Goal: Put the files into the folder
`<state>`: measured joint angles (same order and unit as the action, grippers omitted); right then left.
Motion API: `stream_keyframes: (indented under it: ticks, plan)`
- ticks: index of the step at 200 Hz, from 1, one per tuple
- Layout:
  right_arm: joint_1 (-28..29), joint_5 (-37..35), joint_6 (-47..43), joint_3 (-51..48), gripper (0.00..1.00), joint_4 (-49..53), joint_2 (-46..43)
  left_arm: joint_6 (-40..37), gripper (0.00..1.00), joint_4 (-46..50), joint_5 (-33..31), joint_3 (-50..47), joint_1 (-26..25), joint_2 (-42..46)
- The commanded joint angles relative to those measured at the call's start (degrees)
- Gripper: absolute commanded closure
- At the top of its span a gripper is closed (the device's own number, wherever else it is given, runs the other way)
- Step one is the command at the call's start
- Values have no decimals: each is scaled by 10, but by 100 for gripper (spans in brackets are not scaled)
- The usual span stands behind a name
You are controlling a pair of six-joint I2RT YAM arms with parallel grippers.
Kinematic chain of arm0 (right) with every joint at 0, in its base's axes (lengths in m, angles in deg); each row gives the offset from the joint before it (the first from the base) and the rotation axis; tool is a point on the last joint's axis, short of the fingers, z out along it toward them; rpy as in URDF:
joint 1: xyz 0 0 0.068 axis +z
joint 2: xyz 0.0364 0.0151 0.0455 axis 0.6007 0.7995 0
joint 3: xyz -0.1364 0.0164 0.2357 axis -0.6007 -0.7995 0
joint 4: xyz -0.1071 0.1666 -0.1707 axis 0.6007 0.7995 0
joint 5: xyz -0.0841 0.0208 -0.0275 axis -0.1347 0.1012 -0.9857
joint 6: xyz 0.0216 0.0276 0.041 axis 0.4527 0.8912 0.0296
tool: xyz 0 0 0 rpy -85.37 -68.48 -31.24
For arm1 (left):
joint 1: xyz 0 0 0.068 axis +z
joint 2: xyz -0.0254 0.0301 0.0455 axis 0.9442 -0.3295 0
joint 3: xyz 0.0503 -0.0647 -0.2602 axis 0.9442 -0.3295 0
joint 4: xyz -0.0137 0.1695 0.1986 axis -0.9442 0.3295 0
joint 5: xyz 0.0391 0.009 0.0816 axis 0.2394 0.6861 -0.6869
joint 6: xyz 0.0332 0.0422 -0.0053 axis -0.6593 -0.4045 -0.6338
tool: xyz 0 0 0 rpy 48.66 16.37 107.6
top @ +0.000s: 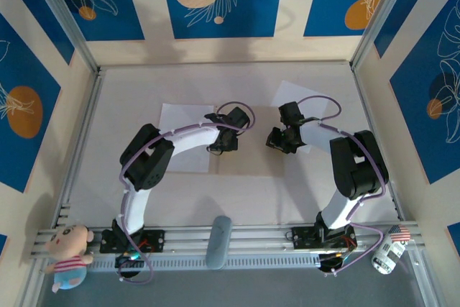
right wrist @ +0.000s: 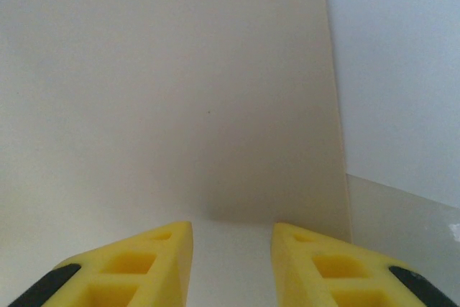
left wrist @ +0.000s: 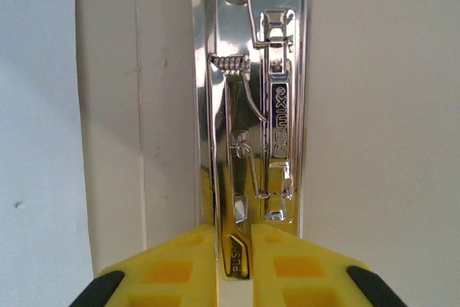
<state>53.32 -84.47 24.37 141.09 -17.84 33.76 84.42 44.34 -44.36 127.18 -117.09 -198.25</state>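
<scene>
The tan folder (top: 251,162) lies open on the table between both arms. Its metal clip (left wrist: 251,106) runs along the spine, and the clip's lever marked PUSH sits between the fingers of my left gripper (left wrist: 233,231), which is part open around it. In the top view the left gripper (top: 223,138) is at the folder's left side. One white file (top: 180,131) lies partly under the left arm, seen also as file (left wrist: 36,141). The other file (top: 305,98) lies at the back right. My right gripper (right wrist: 231,229) stands open over the bare folder panel (right wrist: 180,91), the file (right wrist: 395,70) to its right.
A plush pig (top: 68,249) sits at the near left corner by the rail. A grey oblong object (top: 218,242) lies on the rail between the arm bases. A small flag-patterned can (top: 388,249) lies at the near right. Walls enclose the table on three sides.
</scene>
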Motion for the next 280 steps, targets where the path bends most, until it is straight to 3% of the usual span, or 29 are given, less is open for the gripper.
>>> stream_keyframes:
  ticks: [1, 27, 100, 130, 280]
  plan:
    - [2, -9, -8, 9, 64, 12, 11, 0, 86, 20, 6, 12, -5, 7]
    - [3, -4, -8, 8, 64, 11, 11, 0, 74, 26, 5, 13, -5, 11]
    - [4, -3, -7, 8, 64, 11, 10, 3, 81, 27, 4, 9, -5, 13]
    - [6, -4, -7, 7, 64, 10, 10, 3, 71, 28, 3, 10, -5, 16]
    - [7, -2, -7, 6, 64, 10, 12, 0, 79, 33, -2, 11, -5, 29]
